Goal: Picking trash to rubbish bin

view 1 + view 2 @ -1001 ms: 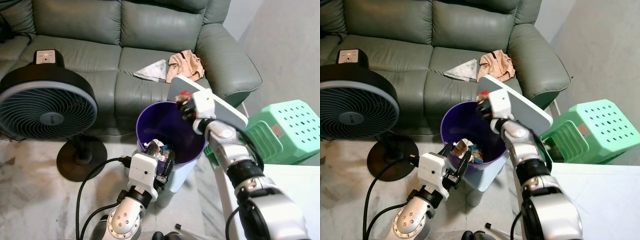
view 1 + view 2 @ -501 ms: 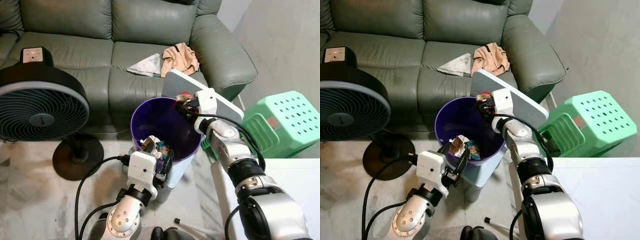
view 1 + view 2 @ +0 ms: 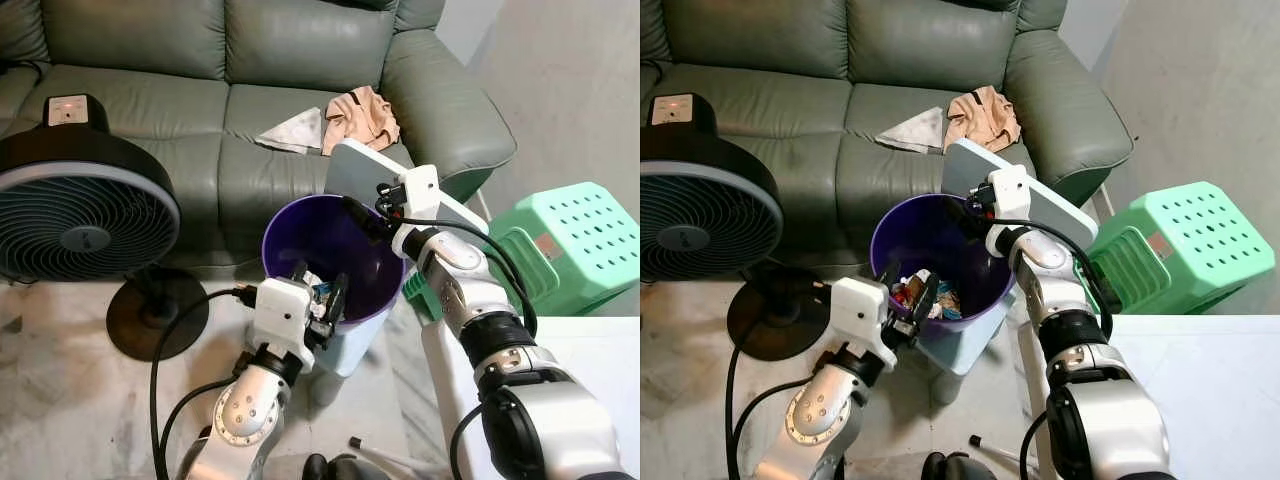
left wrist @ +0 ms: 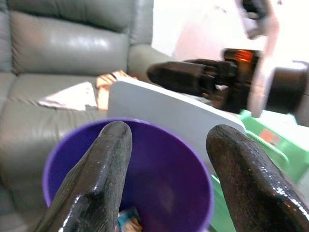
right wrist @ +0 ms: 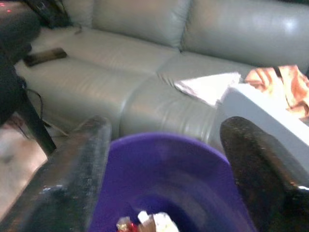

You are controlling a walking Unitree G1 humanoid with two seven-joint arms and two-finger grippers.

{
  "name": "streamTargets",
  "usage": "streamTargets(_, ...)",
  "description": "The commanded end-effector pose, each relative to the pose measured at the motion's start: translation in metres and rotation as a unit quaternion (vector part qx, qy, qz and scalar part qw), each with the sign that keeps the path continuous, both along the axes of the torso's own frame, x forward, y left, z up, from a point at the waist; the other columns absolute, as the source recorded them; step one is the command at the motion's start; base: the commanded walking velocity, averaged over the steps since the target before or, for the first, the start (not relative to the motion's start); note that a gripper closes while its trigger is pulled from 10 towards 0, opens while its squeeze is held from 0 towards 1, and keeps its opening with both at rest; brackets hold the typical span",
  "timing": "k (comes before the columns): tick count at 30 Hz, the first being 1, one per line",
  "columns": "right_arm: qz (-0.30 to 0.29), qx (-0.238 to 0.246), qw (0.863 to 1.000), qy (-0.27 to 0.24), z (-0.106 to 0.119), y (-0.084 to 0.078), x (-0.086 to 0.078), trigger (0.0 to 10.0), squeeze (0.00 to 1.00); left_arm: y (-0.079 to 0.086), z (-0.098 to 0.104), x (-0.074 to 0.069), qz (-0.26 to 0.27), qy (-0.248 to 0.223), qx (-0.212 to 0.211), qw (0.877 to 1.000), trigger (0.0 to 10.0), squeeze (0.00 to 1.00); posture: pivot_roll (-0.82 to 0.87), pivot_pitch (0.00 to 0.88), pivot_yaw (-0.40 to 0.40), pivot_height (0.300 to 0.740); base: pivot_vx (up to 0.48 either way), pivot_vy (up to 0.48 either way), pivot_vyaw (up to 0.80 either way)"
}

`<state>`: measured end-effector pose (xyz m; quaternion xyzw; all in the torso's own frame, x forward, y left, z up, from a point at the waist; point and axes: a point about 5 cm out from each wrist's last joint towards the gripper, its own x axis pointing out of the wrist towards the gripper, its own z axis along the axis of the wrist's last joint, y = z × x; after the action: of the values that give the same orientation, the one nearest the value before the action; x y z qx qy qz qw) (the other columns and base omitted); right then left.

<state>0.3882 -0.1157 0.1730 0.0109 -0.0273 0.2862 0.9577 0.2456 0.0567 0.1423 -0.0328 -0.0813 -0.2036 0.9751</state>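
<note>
A purple rubbish bin [image 3: 300,232] on a small chair with a grey backrest stands in front of the sofa. Crumpled wrappers [image 3: 932,297] lie at its bottom, and trash [image 5: 145,222] with a red piece appears in the right wrist view. My right gripper [image 3: 366,205] hangs over the bin's far right rim, open and empty. My left gripper [image 3: 320,290] is at the near rim, open, with nothing between its fingers [image 4: 96,183]. The bin's purple inside [image 4: 159,179] lies straight ahead of it.
A black standing fan [image 3: 85,235] is left of the bin, its cable on the floor. A peach cloth [image 3: 360,115] and a grey cloth [image 3: 295,130] lie on the green sofa [image 3: 150,60]. A green stool [image 3: 570,245] lies right; a white surface [image 3: 600,360] is at lower right.
My right gripper has opened and the red-brown trash it held over the bin is gone from its fingers. My left gripper has risen slightly at the near rim.
</note>
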Motion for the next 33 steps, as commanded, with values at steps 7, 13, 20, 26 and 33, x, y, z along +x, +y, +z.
streamTargets(7,-0.014,0.066,0.995,-0.071,0.017,-0.024,-0.005,10.0,1.0,0.009,0.014,0.021,0.003,-0.021,-0.04,0.999,10.0,0.0,0.2,0.12,-0.139,0.74,0.0,0.0,0.0)
streamTargets(13,-0.09,0.097,0.988,-0.085,0.013,-0.055,-0.013,10.0,1.0,0.031,0.026,0.05,0.012,-0.031,-0.05,0.998,10.0,0.0,0.18,0.087,-0.112,0.74,0.0,0.0,0.0)
streamTargets(20,-0.187,0.097,0.972,-0.106,0.001,-0.092,-0.034,10.0,1.0,0.055,0.038,0.082,0.041,-0.023,-0.052,0.998,10.0,0.0,0.14,0.037,-0.067,0.74,0.0,0.0,0.0)
streamTargets(26,-0.213,0.098,0.967,-0.102,-0.008,-0.096,-0.048,10.0,0.38,0.075,0.034,0.094,0.09,-0.026,-0.026,0.995,10.0,0.0,0.11,0.002,-0.043,0.74,0.0,0.0,0.0)
streamTargets(33,-0.252,0.066,0.965,-0.042,-0.029,-0.09,-0.057,10.0,0.0,0.093,0.025,0.102,0.121,0.003,-0.03,0.992,10.0,0.0,0.08,0.0,-0.006,0.74,0.0,0.0,0.0)
